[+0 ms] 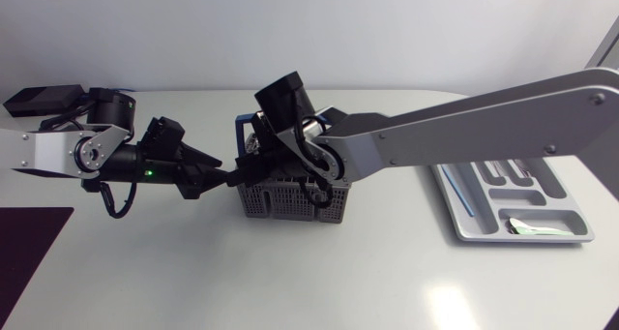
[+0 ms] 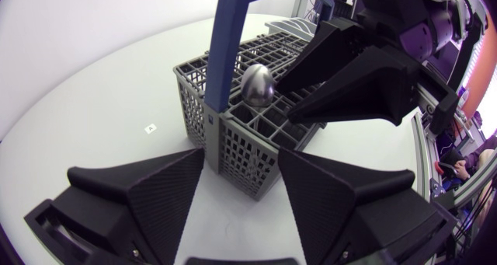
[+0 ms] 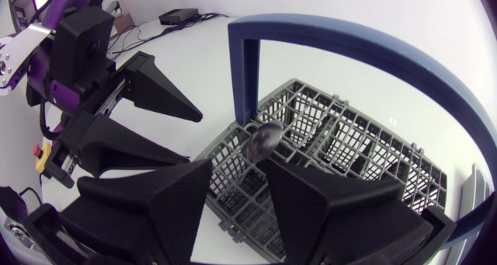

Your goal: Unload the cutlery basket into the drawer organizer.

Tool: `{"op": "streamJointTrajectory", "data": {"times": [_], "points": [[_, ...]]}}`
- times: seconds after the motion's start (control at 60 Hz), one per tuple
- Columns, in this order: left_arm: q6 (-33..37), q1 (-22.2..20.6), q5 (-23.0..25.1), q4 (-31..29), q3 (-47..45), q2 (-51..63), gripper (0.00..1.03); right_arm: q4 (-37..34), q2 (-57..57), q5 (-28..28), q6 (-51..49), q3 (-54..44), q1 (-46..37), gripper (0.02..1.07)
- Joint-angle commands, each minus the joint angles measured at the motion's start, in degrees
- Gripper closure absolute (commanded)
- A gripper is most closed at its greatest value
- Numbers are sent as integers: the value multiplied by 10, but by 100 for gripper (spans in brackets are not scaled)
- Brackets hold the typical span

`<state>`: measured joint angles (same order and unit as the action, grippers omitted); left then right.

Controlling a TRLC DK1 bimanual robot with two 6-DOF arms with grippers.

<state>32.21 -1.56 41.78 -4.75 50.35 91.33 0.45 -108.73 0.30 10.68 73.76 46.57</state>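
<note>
R gripper [image 3: 237, 172] is held part-open, matte black wedges poised either side of a shiny rounded spoon [image 3: 264, 137], not clamped yet. It's stood upright in the grey plastic grid basket [image 1: 280, 204]. L gripper [image 2: 241, 160] is spread wide round the basket's corner. Prob the grasp step: a squeeze is needed, then a straight lift clear of the blue handle [image 2: 233, 32], over to the organizer [image 1: 556, 212].

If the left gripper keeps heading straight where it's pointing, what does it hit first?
Most likely the near end wall of the grey plastic cutlery basket, below its blue handle; the open fingers of the left gripper point straight at it, though the gap is hard to judge.
</note>
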Motion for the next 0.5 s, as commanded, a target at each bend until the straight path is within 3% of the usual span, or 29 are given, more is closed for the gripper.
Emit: {"op": "streamJointTrajectory", "data": {"times": [0.0, 0.483], "points": [[15, 2, 9, 5, -3, 14, 37, 13, 23, 8, 20, -20, 3, 54], [10, -3, 9, 12, -1, 19, 37, 72, 48, 25, 20, -54, 3, 54]]}}
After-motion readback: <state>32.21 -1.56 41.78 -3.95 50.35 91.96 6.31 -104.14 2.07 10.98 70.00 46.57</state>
